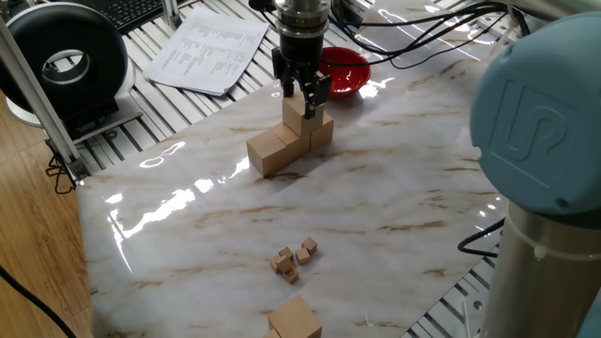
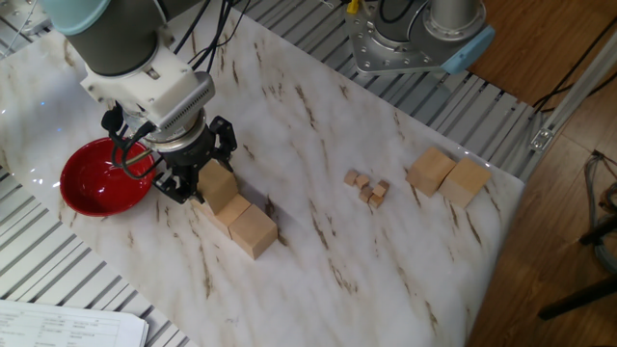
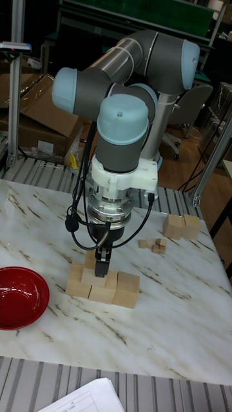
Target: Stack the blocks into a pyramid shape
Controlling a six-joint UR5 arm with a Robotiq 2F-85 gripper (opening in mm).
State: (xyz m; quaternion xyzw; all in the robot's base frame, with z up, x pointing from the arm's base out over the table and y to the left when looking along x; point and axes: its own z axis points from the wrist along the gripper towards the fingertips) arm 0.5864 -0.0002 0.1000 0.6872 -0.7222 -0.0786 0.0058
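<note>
A row of three large tan blocks (image 1: 270, 150) (image 2: 253, 231) (image 3: 127, 290) lies on the marble table. A fourth block (image 1: 295, 115) (image 2: 220, 185) (image 3: 90, 259) sits on top of that row, towards the bowl end. My gripper (image 1: 300, 97) (image 2: 204, 178) (image 3: 101, 264) points straight down over it, shut on this upper block with a finger on each side. Two more large blocks (image 2: 430, 170) (image 2: 467, 180) (image 3: 174, 226) rest side by side near the far table edge. One of them (image 1: 295, 319) shows at the bottom of one fixed view.
A red bowl (image 1: 349, 70) (image 2: 96, 178) (image 3: 19, 296) stands close beside the stack. Several tiny wooden cubes (image 1: 293, 258) (image 2: 368, 186) (image 3: 154, 244) lie between the stack and the loose blocks. Papers (image 1: 207, 47) and a black round device (image 1: 66, 61) sit off the marble.
</note>
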